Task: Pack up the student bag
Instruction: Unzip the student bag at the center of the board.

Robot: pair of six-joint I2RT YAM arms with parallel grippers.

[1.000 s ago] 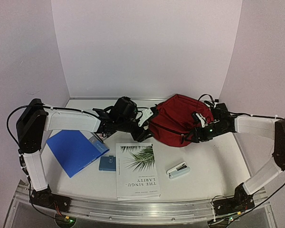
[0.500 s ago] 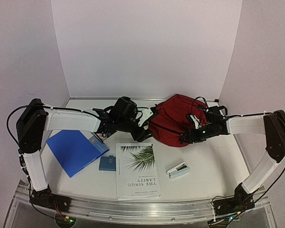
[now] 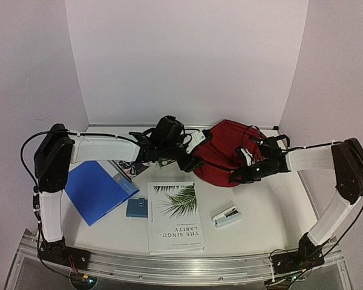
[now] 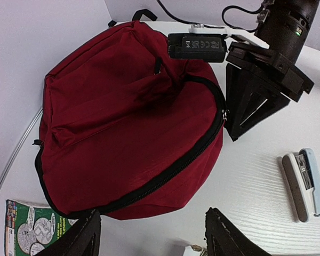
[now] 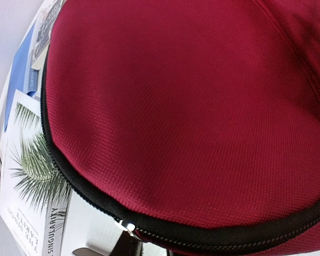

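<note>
The student bag [image 3: 227, 151] is a dark red backpack lying at the back of the table, its black zipper [image 4: 165, 178] running round the front edge and zipped shut. My left gripper [image 3: 196, 151] hovers at the bag's left side, open, its fingertips [image 4: 88, 234] spread wide with the bag's edge showing between them. My right gripper [image 3: 241, 173] is at the bag's front right edge, fingers together on the silver zipper pull [image 5: 126, 227]. In the left wrist view the right gripper [image 4: 232, 133] shows as a black wedge against the zipper's end.
A white palm-leaf book [image 3: 175, 216] lies front centre, with a small blue item [image 3: 137, 207] to its left and a blue folder [image 3: 97, 190] further left. A stapler [image 3: 227, 216] lies front right. A green printed booklet [image 4: 26, 226] peeks out by the bag.
My right gripper has closed at the zipper pull. My left arm has swung right towards the bag, and the bag has stayed in place.
</note>
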